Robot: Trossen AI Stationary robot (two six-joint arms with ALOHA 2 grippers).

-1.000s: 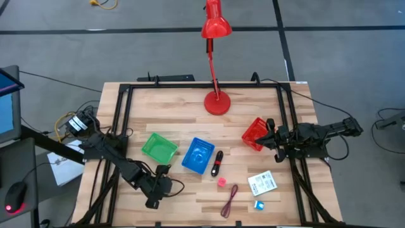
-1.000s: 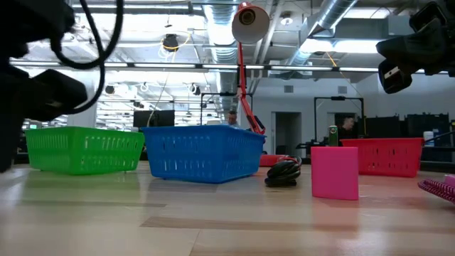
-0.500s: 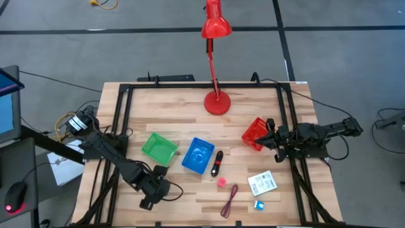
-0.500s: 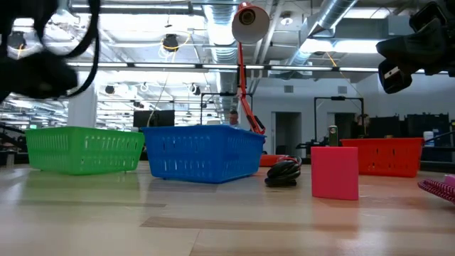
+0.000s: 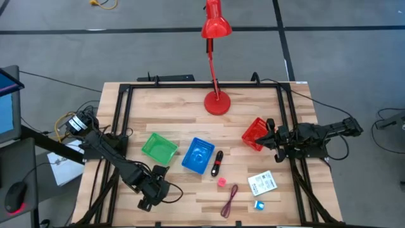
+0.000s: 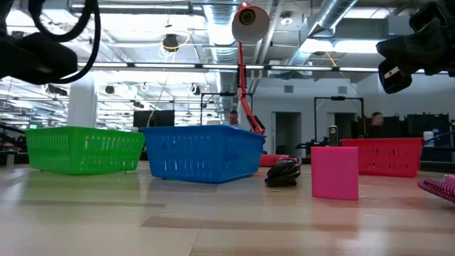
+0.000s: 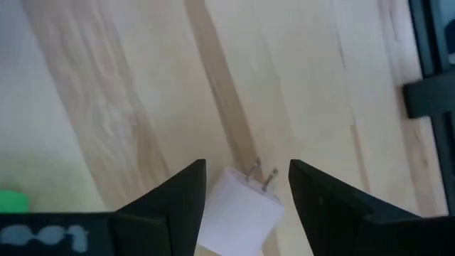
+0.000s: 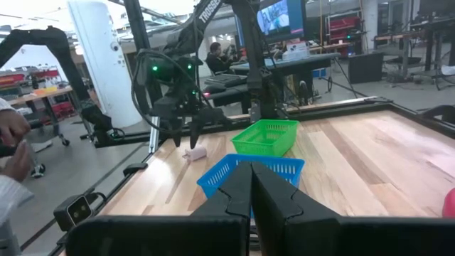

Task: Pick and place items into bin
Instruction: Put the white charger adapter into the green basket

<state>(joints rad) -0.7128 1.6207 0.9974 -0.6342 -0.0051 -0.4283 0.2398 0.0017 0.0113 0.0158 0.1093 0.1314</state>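
My left gripper (image 5: 150, 193) hangs open over the table's near left part. Its fingers stand on either side of a small white plug with two prongs (image 7: 238, 210), which lies on the wood (image 8: 194, 153); they do not touch it. My right gripper (image 5: 264, 139) waits shut beside the red bin (image 5: 255, 133). A pink cube (image 5: 222, 182), a bundled black-and-red cable (image 5: 217, 163), a dark red cord (image 5: 229, 201), a white packet (image 5: 262, 183) and a tiny blue-white piece (image 5: 258, 205) lie on the table. No red cube shows.
A green bin (image 5: 159, 147) and a blue bin (image 5: 199, 155) stand mid-table, left of the bundled cable. A tall red lamp (image 5: 217, 101) stands at the far edge. A black frame (image 5: 120, 120) runs along the table's sides. People show in the room behind.
My left gripper has moved a little toward the table's near left corner and has risen; in the low view its dark bulk has climbed toward the top of the picture. The right arm has kept still.
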